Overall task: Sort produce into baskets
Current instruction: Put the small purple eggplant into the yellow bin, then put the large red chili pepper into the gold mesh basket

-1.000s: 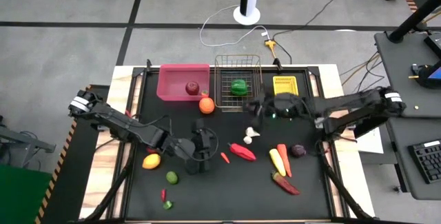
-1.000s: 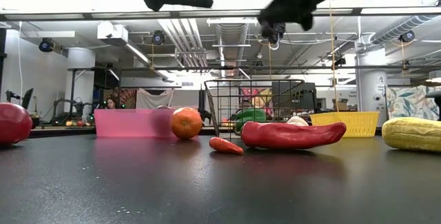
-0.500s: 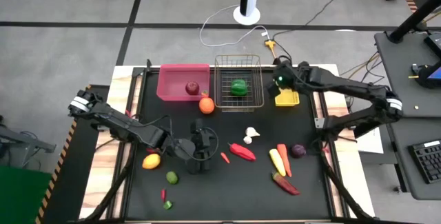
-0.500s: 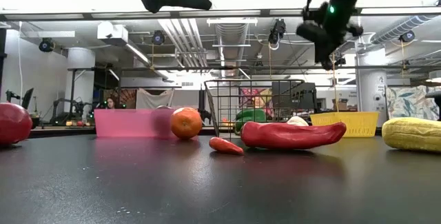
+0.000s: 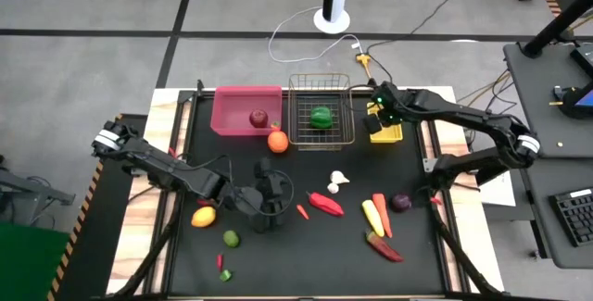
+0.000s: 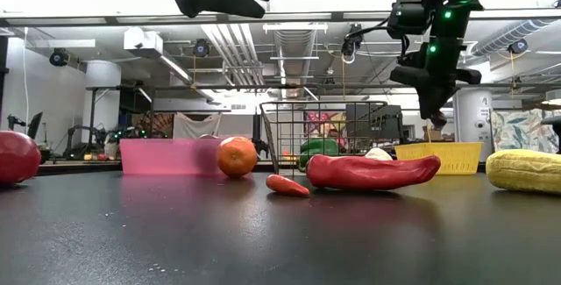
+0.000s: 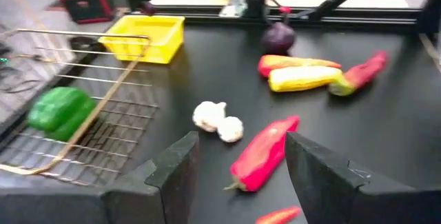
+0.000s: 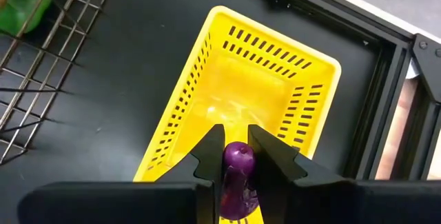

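A small purple item [image 8: 238,160] is clamped between the fingers of the right gripper [image 8: 238,156], directly above the open yellow bin [image 8: 256,100]. Beside that bin stands the wire-mesh basket [image 5: 320,116] holding a green pepper [image 5: 321,117]; beyond it, the pink bin [image 5: 246,109] holds a red apple [image 5: 258,118]. Left gripper [image 7: 240,169] hangs over the table centre, fingers spread and holding nothing; ahead of it lie white garlic [image 7: 218,119] and a red chilli [image 7: 264,153].
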### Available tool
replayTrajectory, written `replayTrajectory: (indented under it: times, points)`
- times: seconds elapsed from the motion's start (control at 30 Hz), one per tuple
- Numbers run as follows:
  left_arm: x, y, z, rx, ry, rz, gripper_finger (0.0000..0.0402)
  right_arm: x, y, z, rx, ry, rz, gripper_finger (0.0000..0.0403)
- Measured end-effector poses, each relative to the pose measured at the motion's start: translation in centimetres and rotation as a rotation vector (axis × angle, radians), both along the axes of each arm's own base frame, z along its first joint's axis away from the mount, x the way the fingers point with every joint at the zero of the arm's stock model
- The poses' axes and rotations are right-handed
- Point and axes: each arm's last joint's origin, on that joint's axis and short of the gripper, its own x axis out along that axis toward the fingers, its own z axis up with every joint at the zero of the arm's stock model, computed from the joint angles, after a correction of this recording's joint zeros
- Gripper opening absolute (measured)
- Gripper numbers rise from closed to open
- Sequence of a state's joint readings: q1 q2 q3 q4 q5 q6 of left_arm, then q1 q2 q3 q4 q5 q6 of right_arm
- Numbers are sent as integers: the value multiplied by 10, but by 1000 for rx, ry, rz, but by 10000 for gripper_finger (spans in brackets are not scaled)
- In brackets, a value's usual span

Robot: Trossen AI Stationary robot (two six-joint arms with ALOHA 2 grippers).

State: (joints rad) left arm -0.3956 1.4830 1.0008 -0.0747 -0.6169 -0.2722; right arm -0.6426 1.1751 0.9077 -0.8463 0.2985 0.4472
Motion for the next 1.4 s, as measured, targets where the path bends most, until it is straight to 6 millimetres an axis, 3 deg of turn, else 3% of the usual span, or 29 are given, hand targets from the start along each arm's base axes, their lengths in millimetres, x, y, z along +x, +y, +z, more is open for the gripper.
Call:
replayTrajectory:
  times: [0.53, 1.0, 1.17, 1.4]
  points:
    - [-2, 2, -3, 31, 32, 24, 196, 2, -1, -1, -4, -7, -5, 60]
    - [-2, 3, -4, 36, 44, 27, 196, 2, -2, -1, -17, 5, -1, 180]
    - [-2, 3, -4, 33, 43, 27, 196, 2, -2, 1, -23, 10, 20, 199]
    - [-2, 1, -4, 9, 53, -12, 196, 3, 4, 24, -75, -65, 57, 203]
